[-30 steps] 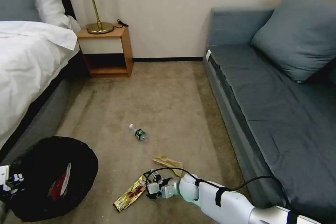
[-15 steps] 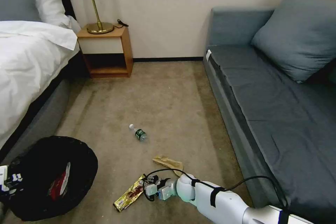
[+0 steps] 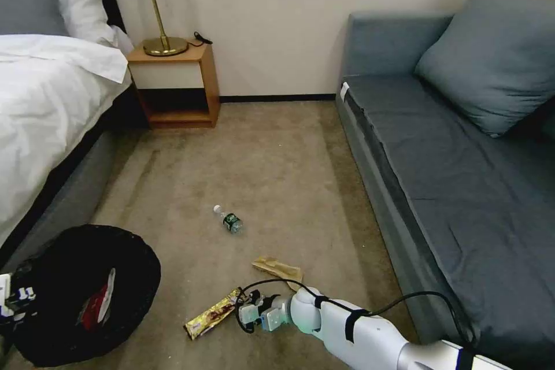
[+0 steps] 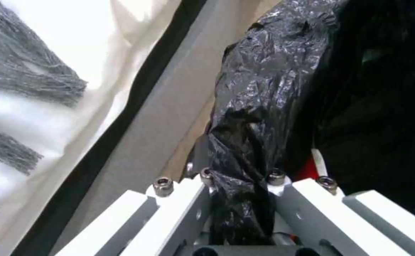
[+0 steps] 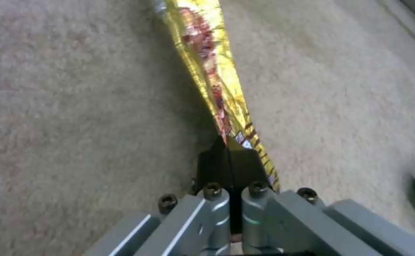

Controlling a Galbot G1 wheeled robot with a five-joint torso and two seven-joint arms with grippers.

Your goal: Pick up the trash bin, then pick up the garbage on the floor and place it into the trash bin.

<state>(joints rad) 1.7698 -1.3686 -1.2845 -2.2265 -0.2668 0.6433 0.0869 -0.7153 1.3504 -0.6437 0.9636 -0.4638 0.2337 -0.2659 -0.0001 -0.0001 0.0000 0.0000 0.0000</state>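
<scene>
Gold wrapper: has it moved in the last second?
Yes. The gold wrapper, pinched by the right gripper, has narrowed and its free end has swung slightly up in the head view, its gripped end still by the paper bag.

Glossy gold foil wrapper [image 5: 212, 71] on matt, rough carpet [image 3: 277, 167]; crinkly, shiny black plastic bin liner [image 4: 259, 81].

Soft even indoor light, faint shadows on carpet [image 3: 277, 173], glare on gold wrapper [image 5: 207, 64], wrist views blurred.

A carpeted bedroom: white-sheeted bed [image 3: 46, 104], wooden nightstand [image 3: 176, 84] with brass lamp [image 3: 156, 6], grey sofa [image 3: 457, 162] (cushion included).
</scene>
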